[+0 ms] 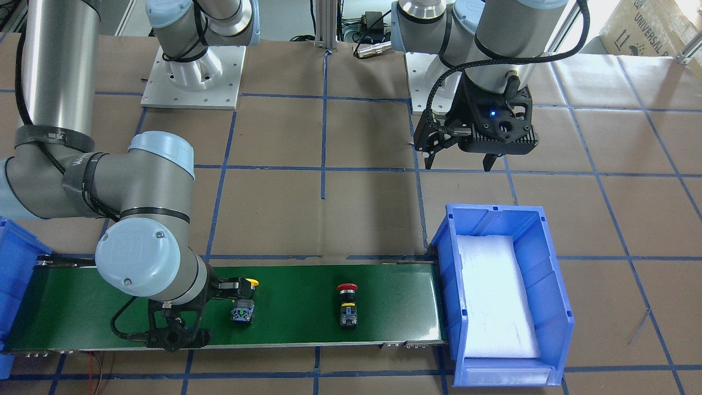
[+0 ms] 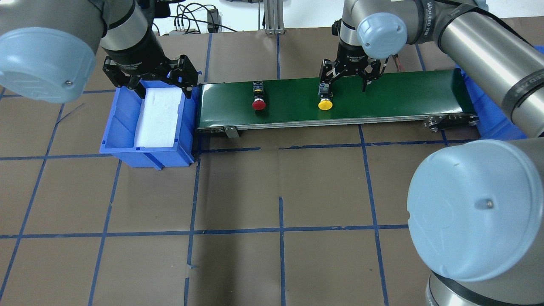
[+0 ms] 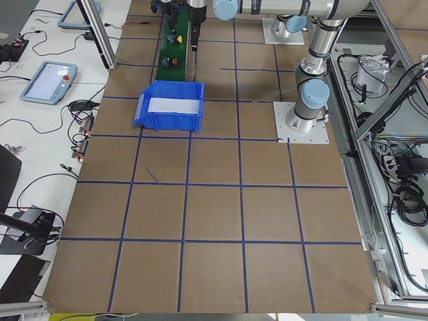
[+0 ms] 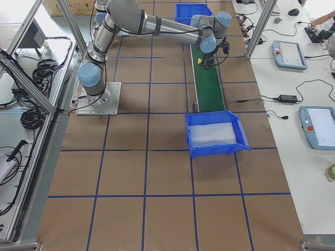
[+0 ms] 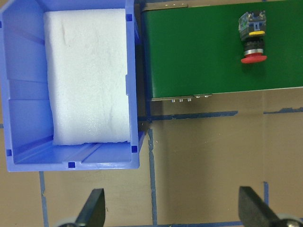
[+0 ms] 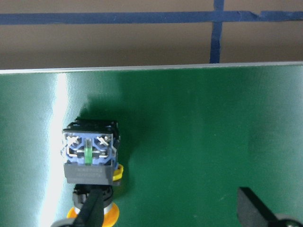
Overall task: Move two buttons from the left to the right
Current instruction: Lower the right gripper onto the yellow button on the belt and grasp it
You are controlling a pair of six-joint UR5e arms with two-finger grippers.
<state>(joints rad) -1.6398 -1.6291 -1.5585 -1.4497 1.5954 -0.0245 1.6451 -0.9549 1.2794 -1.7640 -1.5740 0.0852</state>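
Observation:
Two buttons lie on their sides on the green conveyor belt (image 2: 403, 93). The red-capped button (image 2: 259, 98) (image 1: 347, 307) (image 5: 252, 38) rests alone near the belt's left part. The yellow-capped button (image 2: 324, 97) (image 1: 244, 302) (image 6: 90, 161) lies mid-belt. My right gripper (image 2: 345, 86) (image 6: 173, 215) hangs open just over the belt. One fingertip (image 6: 94, 208) sits at the yellow button's neck; the other (image 6: 255, 213) is far to the side over bare belt. My left gripper (image 2: 157, 85) (image 1: 459, 163) (image 5: 173, 213) is open and holds nothing, hovering above the blue bin.
A blue bin (image 2: 146, 151) (image 1: 493, 214) lined with white foam stands against the belt's left end. A second blue bin (image 2: 488, 123) (image 1: 13, 252) sits at the belt's other end. Brown paper with blue tape lines covers the table.

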